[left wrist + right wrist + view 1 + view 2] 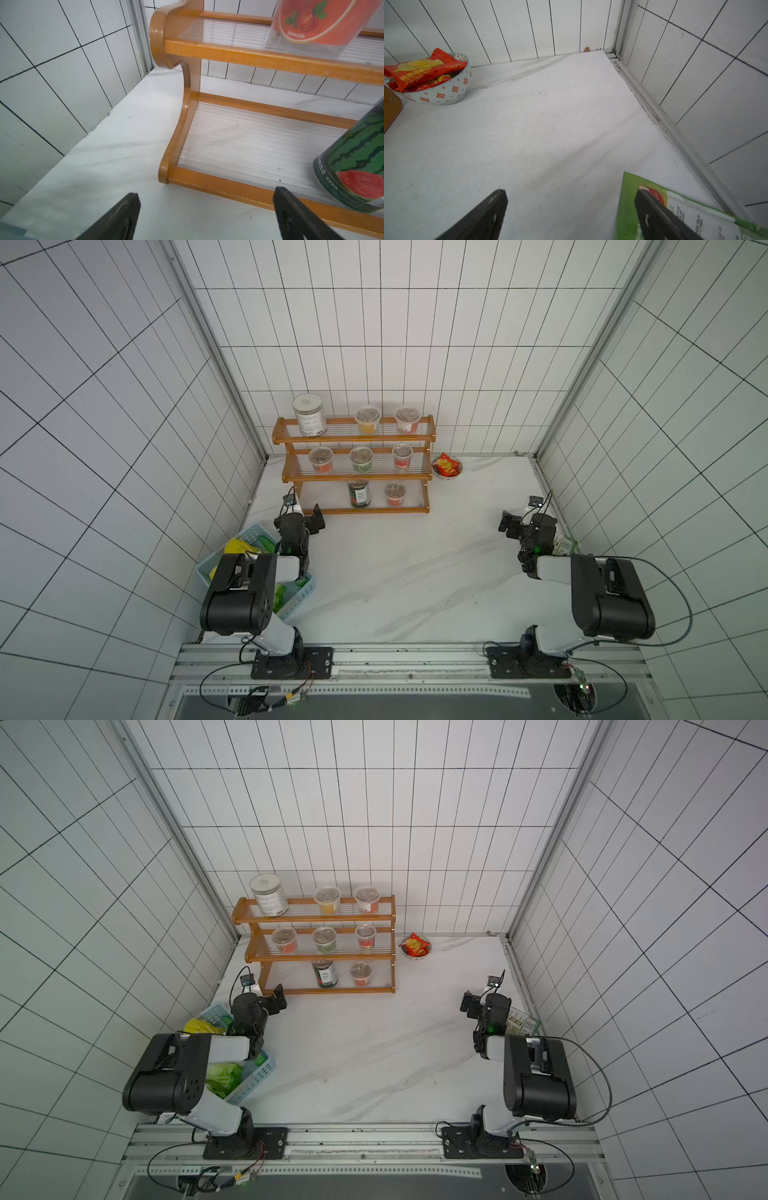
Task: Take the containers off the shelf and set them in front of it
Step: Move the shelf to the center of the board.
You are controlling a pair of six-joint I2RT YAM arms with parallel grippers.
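Matte black left claw [205,192] gapes near glossy curved 3-tier shelf [185,116].

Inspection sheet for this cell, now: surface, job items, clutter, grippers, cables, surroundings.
Surface: white marbled tabletop, nothing set in front of the shelf yet.
Job's things: all eight containers on the shelf; top jar and two cups, middle three cups, bottom can and one cup.
Clutter: blue basket of vegetables under the left arm; bowl of snack packets beside the shelf; green packet partly under the right gripper.
Grippers: left gripper open by the shelf's bottom corner; right gripper open, empty.
Cables: black cables loop at both bases; none on the tabletop.
Surroundings: white tiled walls on three sides.
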